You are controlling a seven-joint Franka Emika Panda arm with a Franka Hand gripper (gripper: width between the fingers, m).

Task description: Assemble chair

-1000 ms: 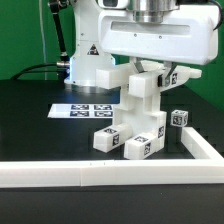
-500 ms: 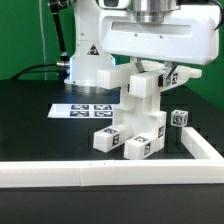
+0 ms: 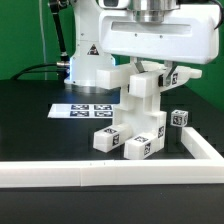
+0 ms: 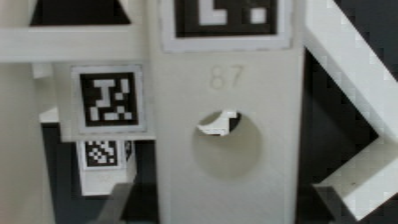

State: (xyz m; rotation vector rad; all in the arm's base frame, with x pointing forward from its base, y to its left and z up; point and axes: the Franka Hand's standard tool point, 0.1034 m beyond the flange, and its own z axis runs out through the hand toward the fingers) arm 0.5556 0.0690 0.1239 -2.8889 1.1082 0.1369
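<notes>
Nothing has moved; the claw [image 3: 152, 76] still grips the chair [image 3: 138, 120].

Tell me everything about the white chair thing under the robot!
The chair is only partly built: chunky white plastic-looking blocks and bars joined into an upright stack, carrying black-and-white square tags. It stands on the black table, inside the white border rail, next to the marker board. The gripper sits right at its top block and squeezes it. Up close, one part shows a round hole.
</notes>
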